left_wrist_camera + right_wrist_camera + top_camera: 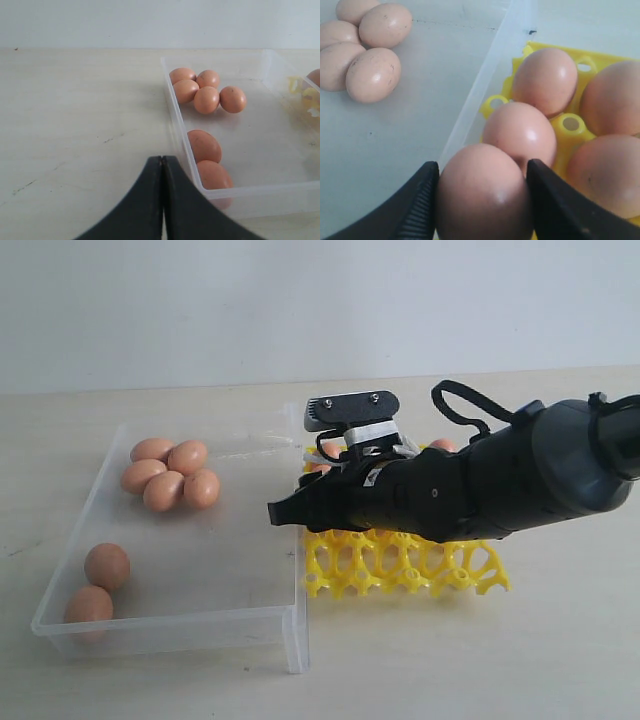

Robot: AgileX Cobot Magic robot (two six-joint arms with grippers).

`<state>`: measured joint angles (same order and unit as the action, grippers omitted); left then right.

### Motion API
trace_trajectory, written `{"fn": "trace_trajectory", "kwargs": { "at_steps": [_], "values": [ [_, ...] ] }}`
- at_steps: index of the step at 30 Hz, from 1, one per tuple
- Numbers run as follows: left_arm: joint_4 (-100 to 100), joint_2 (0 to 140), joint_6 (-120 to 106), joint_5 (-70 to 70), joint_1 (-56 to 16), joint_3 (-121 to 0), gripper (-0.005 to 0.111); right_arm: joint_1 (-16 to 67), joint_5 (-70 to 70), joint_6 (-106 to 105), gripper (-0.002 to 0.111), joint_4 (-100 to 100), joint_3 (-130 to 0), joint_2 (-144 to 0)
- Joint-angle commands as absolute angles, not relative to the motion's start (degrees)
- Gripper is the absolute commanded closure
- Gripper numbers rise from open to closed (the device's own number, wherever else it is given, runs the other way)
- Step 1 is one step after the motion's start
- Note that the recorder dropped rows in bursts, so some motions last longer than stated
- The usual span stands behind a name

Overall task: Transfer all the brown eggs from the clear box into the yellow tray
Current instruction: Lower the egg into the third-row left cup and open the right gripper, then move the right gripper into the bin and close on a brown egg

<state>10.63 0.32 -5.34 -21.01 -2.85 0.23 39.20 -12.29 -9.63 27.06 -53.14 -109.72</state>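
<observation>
My right gripper (482, 172) grasps one smooth, matte brown oval egg (482, 205); my left gripper (162, 161) is clenched, empty. Seven such eggs (165, 490) lie in the clear plastic box (180, 625).

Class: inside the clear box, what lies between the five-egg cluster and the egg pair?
Only bare clear box floor separates the five-egg cluster from the egg pair, as the exterior view shows.

Pale tabletop (480, 660) against a plain wall (300, 300)
Faint scuffs mark the beige wood-grain surface; the wall is bare, off-white, softly lit
</observation>
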Motion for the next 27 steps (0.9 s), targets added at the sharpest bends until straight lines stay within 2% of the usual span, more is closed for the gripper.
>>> {"fn": "trace_trajectory", "kwargs": {
  "at_steps": [1, 3, 7, 10, 22, 25, 27],
  "values": [
    [10.8, 0.0, -5.6, -20.8, -2.8, 0.0, 0.107, 39.3, -12.4, -10.4, 0.095, 26.4, -52.7, -109.5],
    [10.8, 0.0, -5.6, -20.8, -2.8, 0.0, 0.107, 39.3, -12.8, -10.4, 0.087, 26.4, -52.7, -109.5],
    [10.8, 0.0, -5.6, -20.8, -2.8, 0.0, 0.107, 39.3, -13.2, -10.4, 0.061, 26.4, -52.7, -109.5],
    [10.8, 0.0, -5.6, -20.8, -2.8, 0.0, 0.107, 39.3, -13.4, -10.4, 0.05, 26.4, -52.7, -109.5],
    [10.8, 0.0, -5.6, -20.8, -2.8, 0.0, 0.107, 39.3, -13.8, -10.5, 0.05, 26.4, -52.7, -107.2],
    [10.8, 0.0, -5.6, -20.8, -2.8, 0.0, 0.107, 40.3, -9.1, -13.2, 0.05, 26.4, -55.1, -103.6],
    [10.8, 0.0, -5.6, -20.8, -2.8, 0.0, 0.107, 41.6, -0.8, -17.1, 0.052, 25.7, -58.9, -101.8]
  ]
}}
